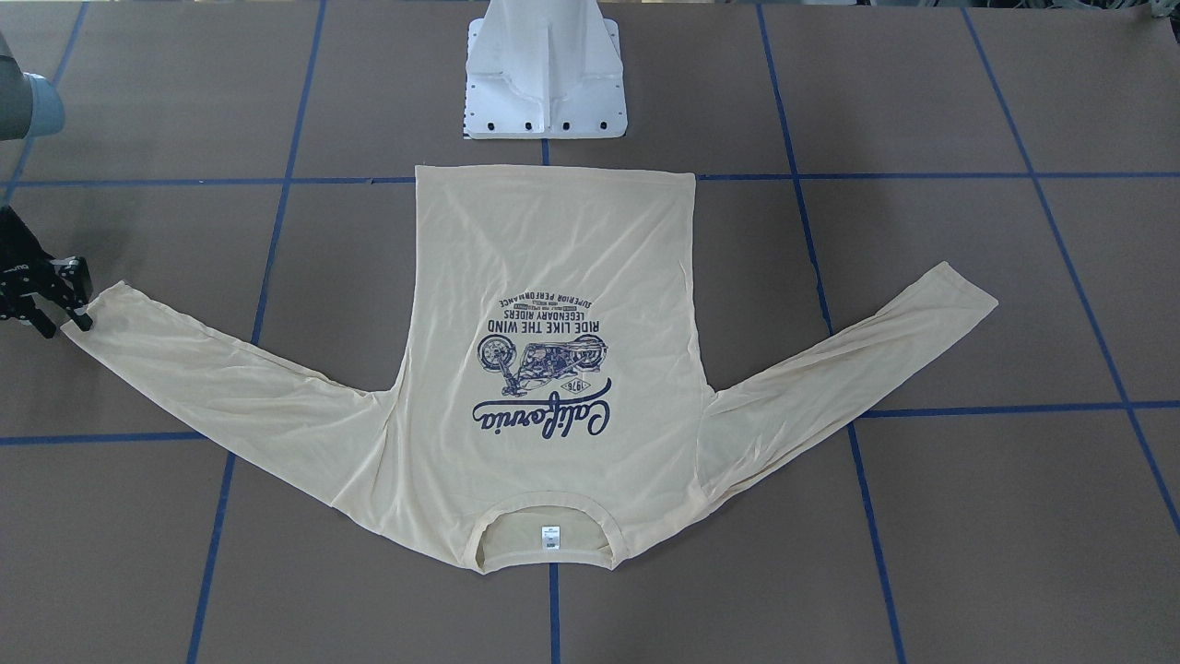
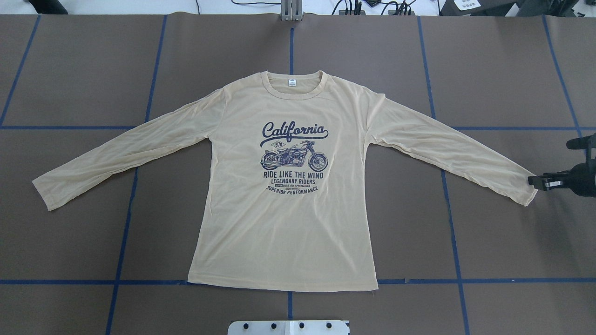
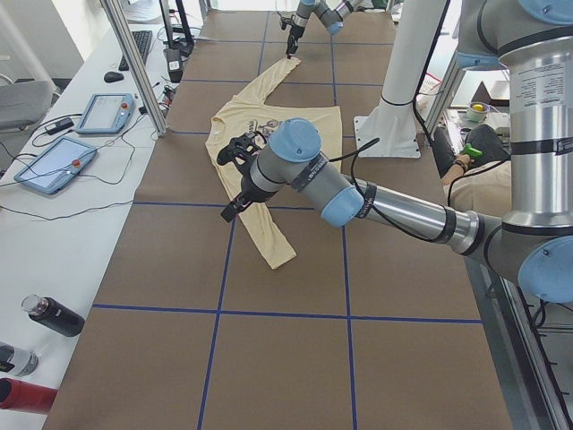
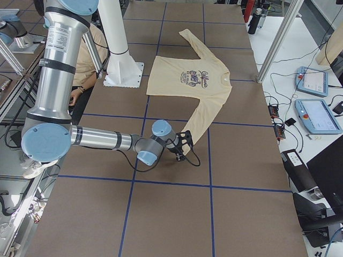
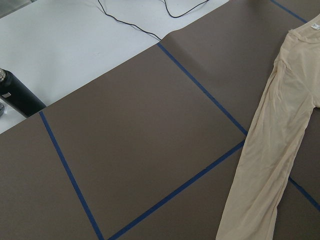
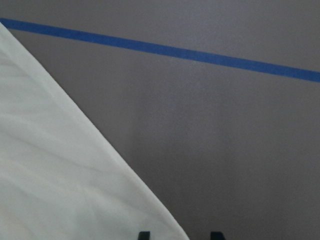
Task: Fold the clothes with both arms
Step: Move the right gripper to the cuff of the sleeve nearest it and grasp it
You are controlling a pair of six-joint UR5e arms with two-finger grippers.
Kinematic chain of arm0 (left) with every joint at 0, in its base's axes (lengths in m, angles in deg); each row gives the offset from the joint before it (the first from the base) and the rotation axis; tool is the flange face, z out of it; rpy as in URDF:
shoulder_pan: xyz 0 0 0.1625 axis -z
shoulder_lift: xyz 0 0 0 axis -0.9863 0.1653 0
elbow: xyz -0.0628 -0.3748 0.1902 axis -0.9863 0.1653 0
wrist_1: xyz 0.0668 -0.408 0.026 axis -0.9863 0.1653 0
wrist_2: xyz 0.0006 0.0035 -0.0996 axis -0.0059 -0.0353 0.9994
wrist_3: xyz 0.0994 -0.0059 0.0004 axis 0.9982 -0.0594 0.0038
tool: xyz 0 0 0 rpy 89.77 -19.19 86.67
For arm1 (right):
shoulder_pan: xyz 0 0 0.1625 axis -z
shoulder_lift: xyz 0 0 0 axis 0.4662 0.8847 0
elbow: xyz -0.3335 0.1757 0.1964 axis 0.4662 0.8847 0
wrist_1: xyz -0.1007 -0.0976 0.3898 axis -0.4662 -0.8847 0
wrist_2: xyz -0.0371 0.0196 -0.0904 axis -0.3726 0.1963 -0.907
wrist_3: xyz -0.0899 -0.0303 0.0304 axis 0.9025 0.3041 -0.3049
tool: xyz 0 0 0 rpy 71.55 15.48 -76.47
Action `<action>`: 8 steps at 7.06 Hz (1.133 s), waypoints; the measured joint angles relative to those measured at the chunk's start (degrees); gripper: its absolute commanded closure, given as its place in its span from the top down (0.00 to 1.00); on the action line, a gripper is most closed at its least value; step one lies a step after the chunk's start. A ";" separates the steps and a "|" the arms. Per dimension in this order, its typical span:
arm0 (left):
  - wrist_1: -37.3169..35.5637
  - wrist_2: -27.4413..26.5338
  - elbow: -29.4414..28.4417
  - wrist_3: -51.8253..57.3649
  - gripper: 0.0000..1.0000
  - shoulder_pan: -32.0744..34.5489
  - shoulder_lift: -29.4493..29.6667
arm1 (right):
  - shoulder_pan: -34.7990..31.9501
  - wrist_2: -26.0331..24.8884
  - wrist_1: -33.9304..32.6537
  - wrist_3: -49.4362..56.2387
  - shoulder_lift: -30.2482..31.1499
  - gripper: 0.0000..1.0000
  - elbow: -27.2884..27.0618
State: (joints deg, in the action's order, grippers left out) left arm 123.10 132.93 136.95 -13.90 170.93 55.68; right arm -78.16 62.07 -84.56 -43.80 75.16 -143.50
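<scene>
Front view: the T-shirt lies flat, print side up, on the matte brown table, which is crossed by blue tape lines. Its straight hem is toward my white pedestal, and both long sleeves angle outward. My right gripper sits at one cuff, black fingers slightly apart.

Overhead: the thin cream cloth shows fine creases, a navy motorcycle print and a small white neck tag. The right gripper touches the cuff's corner.

Left end: my left gripper hangs over the table by the near sleeve; I cannot tell whether it is wide or closed.

Left wrist: that sleeve is a long tapering strip.

Right wrist: two dark fingertips stand narrowly apart, the pale cuff corner reaching between them
</scene>
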 measured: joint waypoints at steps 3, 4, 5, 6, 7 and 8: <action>0.02 0.00 -0.16 0.00 1.00 0.00 0.00 | 0.02 -0.09 0.00 -0.08 -0.02 0.21 0.16; 0.06 0.00 -0.29 0.00 1.00 -0.02 0.00 | 0.01 -0.09 0.00 -0.12 -0.02 0.00 0.12; 0.08 0.00 -0.38 0.00 1.00 -0.06 0.00 | -0.03 -0.04 0.00 -0.14 -0.02 0.00 0.03; 0.07 -0.02 -0.41 0.00 1.00 -0.07 0.00 | -0.06 0.12 0.00 -0.15 -0.02 0.00 -0.17; 0.05 -0.05 -0.43 0.00 1.00 -0.08 0.00 | -0.12 0.31 -0.02 -0.13 -0.02 0.00 -0.69; 0.05 -0.08 -0.44 0.00 1.00 -0.09 0.02 | -0.59 0.89 -0.29 -0.10 -0.04 0.00 -1.80</action>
State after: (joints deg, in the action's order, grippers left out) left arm 123.15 132.86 136.51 -13.90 170.84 55.69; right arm -78.75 62.96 -84.85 -43.90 75.12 -145.30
